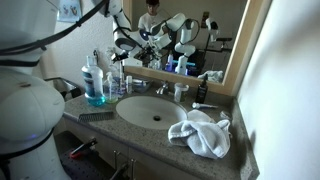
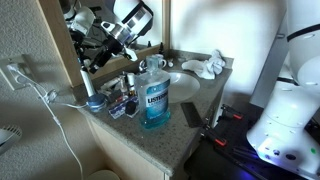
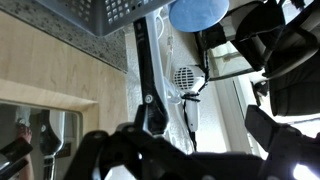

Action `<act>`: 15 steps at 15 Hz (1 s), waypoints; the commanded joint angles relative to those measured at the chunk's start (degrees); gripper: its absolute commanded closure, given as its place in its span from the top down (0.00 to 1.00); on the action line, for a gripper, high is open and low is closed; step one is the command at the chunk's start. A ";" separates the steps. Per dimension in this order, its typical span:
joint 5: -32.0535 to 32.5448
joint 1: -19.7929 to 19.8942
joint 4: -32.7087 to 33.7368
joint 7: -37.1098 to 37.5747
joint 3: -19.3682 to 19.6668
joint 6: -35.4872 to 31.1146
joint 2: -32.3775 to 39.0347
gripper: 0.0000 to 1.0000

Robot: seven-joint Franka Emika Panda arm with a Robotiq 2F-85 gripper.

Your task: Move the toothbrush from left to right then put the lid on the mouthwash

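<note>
White robot arm casing (image 1: 25, 110) fills the near left of an exterior view. Behind it the speckled tabletop (image 1: 150, 142) carries an oval basin (image 1: 150, 112). Mouthwash (image 1: 95, 85) (image 2: 155, 98) stands upright on the tabletop beside the basin, at the end far from the crumpled white towel (image 1: 200, 132) (image 2: 205, 67); blue liquid fills its lower part. Dark comb-like item (image 1: 95, 116) lies just in front of the bottle, near the tabletop edge. Tool (image 1: 124, 48) (image 2: 97, 52) hangs in the air above and behind the mouthwash, close to the mirror (image 1: 190, 30), not touching the bottle. Tool state: fully open, with nothing held between the fingers. Wrist view also shows a round blue shape (image 3: 195, 12) beside a gridded basket (image 3: 120, 12).
</note>
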State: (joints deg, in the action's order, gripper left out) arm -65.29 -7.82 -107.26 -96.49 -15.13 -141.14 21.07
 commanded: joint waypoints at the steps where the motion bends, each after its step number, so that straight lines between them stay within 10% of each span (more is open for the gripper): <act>1: -2.40 -0.10 3.75 -3.00 -0.01 1.00 3.45 1.00; 10: -1.38 -0.52 10.62 -2.52 -0.14 1.82 9.51 1.00; 11: -1.29 -0.54 11.11 -2.56 -0.15 1.86 9.85 0.75; 15: -0.80 -0.65 12.43 -2.57 -0.05 2.24 10.59 0.49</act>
State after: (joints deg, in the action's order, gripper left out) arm -66.01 -8.59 -96.80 -97.71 -15.19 -140.48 30.78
